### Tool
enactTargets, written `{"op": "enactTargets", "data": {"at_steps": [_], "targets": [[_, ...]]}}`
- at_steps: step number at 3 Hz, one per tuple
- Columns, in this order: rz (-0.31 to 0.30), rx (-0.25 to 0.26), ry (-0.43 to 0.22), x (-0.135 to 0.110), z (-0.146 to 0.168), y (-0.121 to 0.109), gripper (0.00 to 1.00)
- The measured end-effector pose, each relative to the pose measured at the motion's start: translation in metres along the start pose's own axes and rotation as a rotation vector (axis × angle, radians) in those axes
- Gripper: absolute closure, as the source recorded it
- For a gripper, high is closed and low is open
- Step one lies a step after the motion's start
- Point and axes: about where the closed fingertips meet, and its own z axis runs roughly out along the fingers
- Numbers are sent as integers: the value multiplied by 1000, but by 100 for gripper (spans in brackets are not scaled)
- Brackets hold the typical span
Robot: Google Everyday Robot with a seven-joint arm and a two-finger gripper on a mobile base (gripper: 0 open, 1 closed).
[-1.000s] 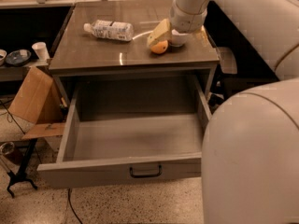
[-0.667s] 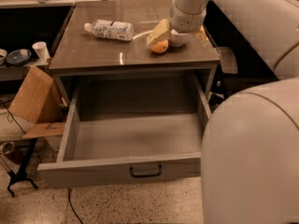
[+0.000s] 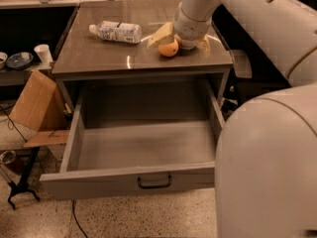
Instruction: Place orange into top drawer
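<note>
My pincer had shifted slightly but stayed at the orange on the counter. Its grip was open, and the top drawer waited open.

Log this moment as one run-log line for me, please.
end effector: at orange on cabinet top | top drawer: open, orange not inside | plastic bottle: lying on cabinet top

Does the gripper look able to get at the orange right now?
Probably yes: the gripper sits right at the orange on the cabinet top, and the bottle lies clear to one side.
</note>
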Motion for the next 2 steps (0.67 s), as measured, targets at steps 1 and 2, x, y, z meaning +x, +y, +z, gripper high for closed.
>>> {"op": "enactTargets", "data": {"at_steps": [1,2], "targets": [[121,-51,-19,-6,11,18,0],[254,-72,-46,-16,20,27,0]]}}
